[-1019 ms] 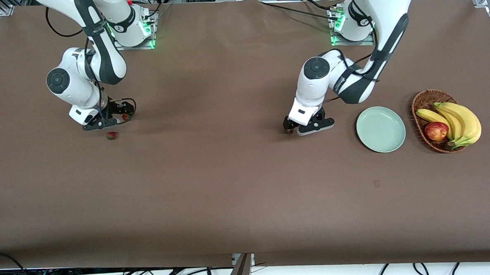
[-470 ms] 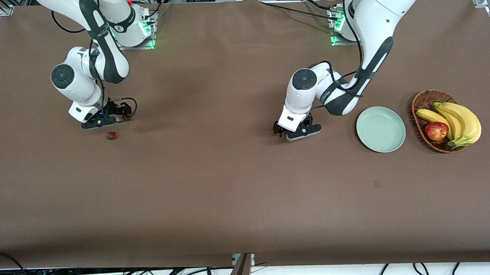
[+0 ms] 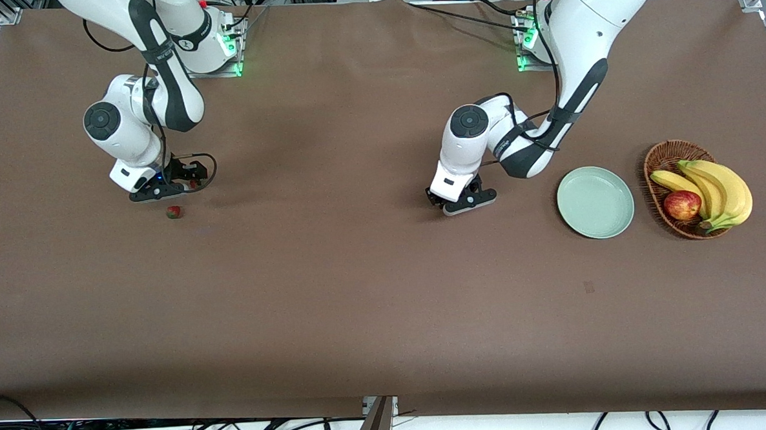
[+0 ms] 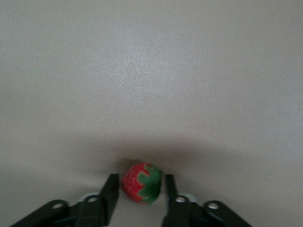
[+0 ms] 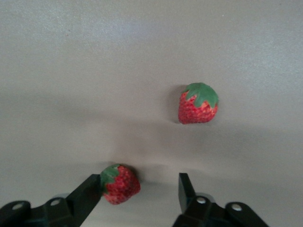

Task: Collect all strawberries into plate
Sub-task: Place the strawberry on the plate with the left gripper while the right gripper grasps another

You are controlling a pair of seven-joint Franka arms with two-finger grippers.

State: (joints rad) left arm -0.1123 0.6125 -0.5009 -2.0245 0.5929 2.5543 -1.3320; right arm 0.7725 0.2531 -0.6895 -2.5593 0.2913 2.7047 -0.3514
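Note:
A strawberry [image 4: 137, 184], red with a green top, lies on the brown table between my left gripper's [image 4: 140, 177] fingers, which sit close to its two sides. In the front view the left gripper [image 3: 455, 205] is low on the mid-table and hides that berry. The right gripper [image 5: 140, 179] is open on the table near the right arm's end. A second strawberry [image 5: 120, 184] rests against one of its fingers, with a wide gap to the other. A third strawberry [image 5: 198, 104] lies loose, nearer to the front camera [image 3: 174, 212]. The mint-green plate [image 3: 594, 202] is empty.
A wicker basket [image 3: 668, 154] with bananas [image 3: 711, 188] and a red apple [image 3: 682, 204] stands beside the plate at the left arm's end. A cable loop [image 3: 203, 168] hangs by the right hand.
The left hand slid a little away from the plate, toward the right arm's end, and settled low on the table. The right hand barely moved.

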